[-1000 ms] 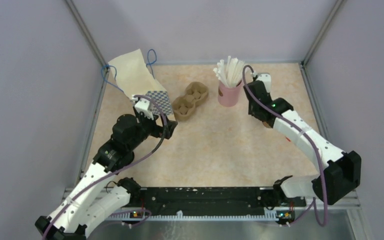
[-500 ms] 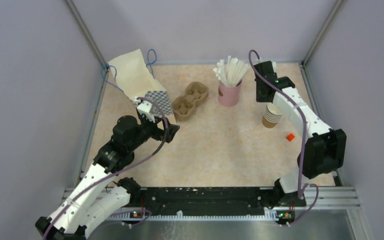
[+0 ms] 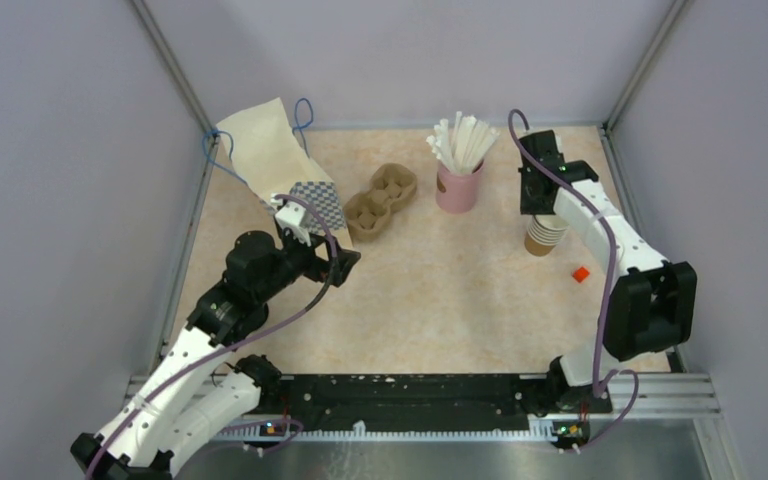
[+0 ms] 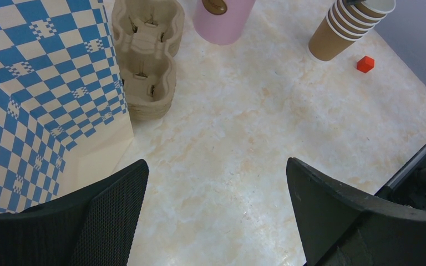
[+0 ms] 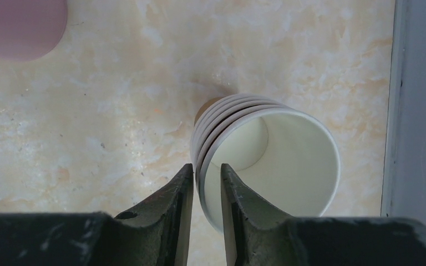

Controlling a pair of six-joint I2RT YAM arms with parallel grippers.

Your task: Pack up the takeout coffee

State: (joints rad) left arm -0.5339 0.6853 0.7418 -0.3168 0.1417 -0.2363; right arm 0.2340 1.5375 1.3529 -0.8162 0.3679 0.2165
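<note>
R claw (image 5: 205,173) straddles the rim of the lidless cup stack (image 5: 272,160), far right of the counter (image 3: 440,300). L claw (image 4: 216,166) hangs spread by the checkered bag (image 4: 33,83). Lidded takeout coffee: not in any view. We judge it's the cup-fetching step; next, lift one cup w/o dragging the rest.

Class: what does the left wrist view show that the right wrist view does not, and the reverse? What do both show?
Only left wrist: the checkered bag, the pulp cup carrier, the red cube, the open left tool. Only right wrist: the right tool astride the top rim of the stack of paper cups. Both: that stack, the pink cup, the table.
</note>
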